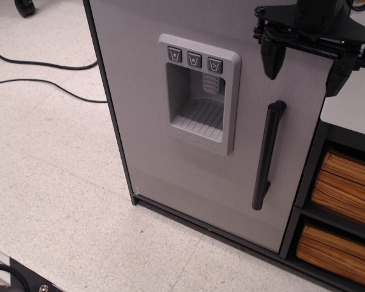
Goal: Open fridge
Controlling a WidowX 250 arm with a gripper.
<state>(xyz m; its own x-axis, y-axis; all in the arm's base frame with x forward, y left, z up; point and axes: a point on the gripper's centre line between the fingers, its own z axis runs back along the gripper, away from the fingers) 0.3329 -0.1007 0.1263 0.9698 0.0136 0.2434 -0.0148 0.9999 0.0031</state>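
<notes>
The fridge (152,152) stands in the middle of the view, black-framed with a grey door that is shut. The door carries a moulded dispenser recess (198,94) with three buttons and a vertical black bar handle (267,155) near its right edge. My gripper (305,70) hangs at the top right, above the handle's upper end and apart from it. Its two black fingers point down with a wide gap between them and nothing held.
A black shelf unit (307,204) with orange-brown wooden bins (347,188) stands right beside the fridge. Black cables (42,82) lie on the speckled floor (61,201) at the left. A dark object sits at the bottom left corner.
</notes>
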